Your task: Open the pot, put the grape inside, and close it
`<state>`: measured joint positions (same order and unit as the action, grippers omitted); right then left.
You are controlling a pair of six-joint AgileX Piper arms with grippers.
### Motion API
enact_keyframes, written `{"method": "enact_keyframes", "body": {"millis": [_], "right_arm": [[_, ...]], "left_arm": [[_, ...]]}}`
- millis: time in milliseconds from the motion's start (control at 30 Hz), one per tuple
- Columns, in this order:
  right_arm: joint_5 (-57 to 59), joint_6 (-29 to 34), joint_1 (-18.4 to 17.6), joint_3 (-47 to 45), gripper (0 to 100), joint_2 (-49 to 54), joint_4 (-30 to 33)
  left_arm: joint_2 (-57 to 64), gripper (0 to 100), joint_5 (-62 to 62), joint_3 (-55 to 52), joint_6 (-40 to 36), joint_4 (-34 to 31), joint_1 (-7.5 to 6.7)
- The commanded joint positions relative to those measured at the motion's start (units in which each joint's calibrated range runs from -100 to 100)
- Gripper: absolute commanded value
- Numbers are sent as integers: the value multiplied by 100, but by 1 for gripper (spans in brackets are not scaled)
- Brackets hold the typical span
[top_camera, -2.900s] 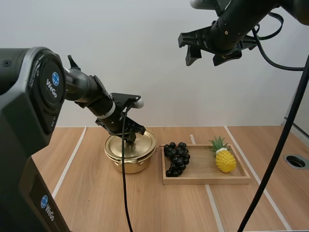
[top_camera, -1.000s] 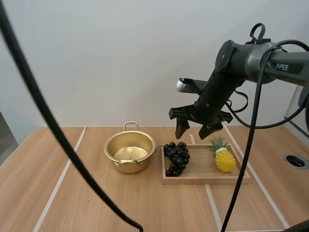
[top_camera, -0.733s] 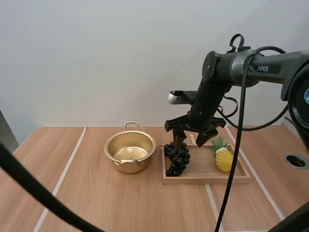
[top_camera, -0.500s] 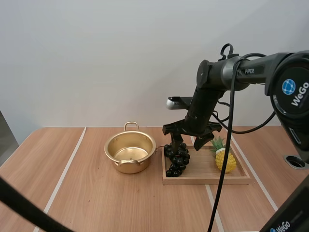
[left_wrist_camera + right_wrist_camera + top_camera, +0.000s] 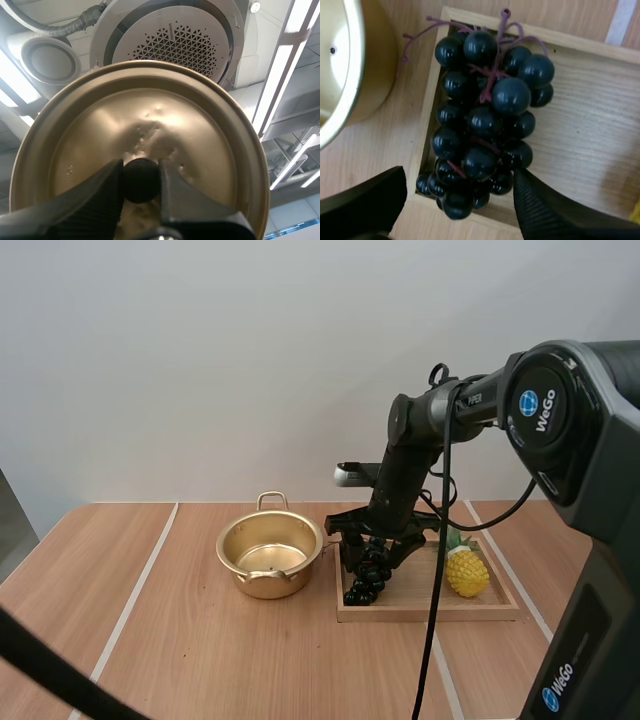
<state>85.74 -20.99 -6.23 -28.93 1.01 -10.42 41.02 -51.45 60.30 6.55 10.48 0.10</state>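
— How do the two hands stand?

— The right gripper (image 5: 459, 174) is spread wide. Its two black fingers (image 5: 547, 212) stand apart, one on each side of the lower end of the grapes (image 5: 485, 115). Whether they touch the fruit, I cannot tell. The left gripper (image 5: 141, 172) is closed tight on the black knob (image 5: 141, 181) of the golden lid (image 5: 150, 125), and it holds the lid up in the air.

— And where are the grapes?

— They lie in the wooden tray (image 5: 430, 612), at the end that is nearest to the pot (image 5: 265, 585). Their purple stem points to the far rim. In the high view the right arm reaches down over them.

— What is the surface like?

— It is a table (image 5: 200, 660) of light wood, with some white lines (image 5: 135, 590) running across it from front to back. A plain pale wall (image 5: 200, 360) stands behind it.

— What do the containers hold?

— The tray holds the dark grapes and a small yellow pineapple (image 5: 467, 570) with green leaves, which stands at the other end, apart from the grapes. The pot stands just beside the tray, uncovered, and its shining golden bottom is in view. One handle shows at its far side.
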Motion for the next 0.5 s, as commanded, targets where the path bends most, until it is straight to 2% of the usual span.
{"method": "enact_keyframes", "body": {"millis": [0,333,467], "right_arm": [[-284,2,-14,-35,100,-90,254],[-537,3,-14,-35,100,-667,258],[-605,-270,-14,-35,100,-668,258]], "left_arm": [[-39,0,-29,4,-21,0,3],[-39,0,-29,4,-21,0,3],[-39,0,-47,4,-21,0,3]]}}
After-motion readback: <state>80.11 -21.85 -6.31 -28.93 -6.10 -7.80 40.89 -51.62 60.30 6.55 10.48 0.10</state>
